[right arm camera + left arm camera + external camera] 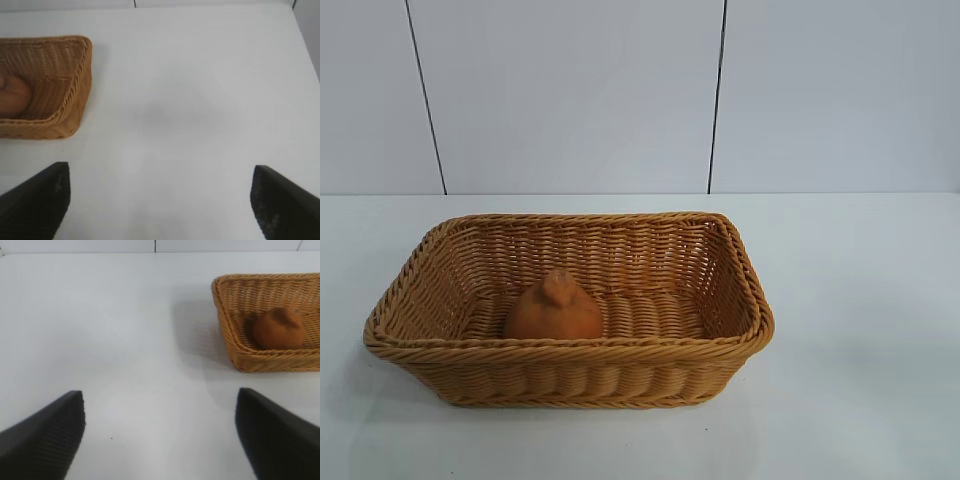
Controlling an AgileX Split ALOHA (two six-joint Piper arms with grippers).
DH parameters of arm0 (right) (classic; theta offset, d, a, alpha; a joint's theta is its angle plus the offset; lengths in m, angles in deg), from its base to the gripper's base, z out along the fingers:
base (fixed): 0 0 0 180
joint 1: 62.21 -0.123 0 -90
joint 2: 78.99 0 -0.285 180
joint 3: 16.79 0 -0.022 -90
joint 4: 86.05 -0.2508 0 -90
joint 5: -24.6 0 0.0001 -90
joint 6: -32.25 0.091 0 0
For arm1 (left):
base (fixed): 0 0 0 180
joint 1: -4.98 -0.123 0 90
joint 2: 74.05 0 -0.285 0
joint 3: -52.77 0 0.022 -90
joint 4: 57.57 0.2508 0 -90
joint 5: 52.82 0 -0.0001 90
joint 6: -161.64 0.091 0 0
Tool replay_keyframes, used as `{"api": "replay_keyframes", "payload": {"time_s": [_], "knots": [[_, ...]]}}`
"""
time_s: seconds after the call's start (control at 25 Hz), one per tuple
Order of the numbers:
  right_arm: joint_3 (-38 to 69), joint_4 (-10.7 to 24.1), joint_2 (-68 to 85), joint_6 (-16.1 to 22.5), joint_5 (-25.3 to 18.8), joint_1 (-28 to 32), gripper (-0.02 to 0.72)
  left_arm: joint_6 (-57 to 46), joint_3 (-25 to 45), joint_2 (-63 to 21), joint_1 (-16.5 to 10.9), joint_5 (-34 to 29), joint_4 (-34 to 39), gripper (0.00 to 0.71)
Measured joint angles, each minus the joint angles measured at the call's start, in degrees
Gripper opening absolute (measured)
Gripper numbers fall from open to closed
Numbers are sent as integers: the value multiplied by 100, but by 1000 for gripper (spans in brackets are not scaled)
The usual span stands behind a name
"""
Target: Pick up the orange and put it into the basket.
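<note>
Claws apart, empty; orange in basket, knob up.

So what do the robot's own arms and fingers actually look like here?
Very little of them shows. The exterior view has no arm in it at all. Each wrist view catches only the tips of that arm's two fingers: the left gripper and the right gripper both have matte black, wedge-shaped fingers with a finely ribbed or grainy inner surface. No cables, markings or arm bodies are visible.
</note>
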State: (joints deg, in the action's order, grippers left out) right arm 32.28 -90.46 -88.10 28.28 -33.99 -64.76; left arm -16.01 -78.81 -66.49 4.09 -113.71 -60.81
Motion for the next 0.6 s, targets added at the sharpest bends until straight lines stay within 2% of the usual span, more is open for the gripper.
{"api": "replay_keyframes", "payload": {"time_s": [0.6], "knots": [[-5, -29, 168, 0, -32, -66, 673, 0, 0, 0, 0, 0, 0, 585]]}}
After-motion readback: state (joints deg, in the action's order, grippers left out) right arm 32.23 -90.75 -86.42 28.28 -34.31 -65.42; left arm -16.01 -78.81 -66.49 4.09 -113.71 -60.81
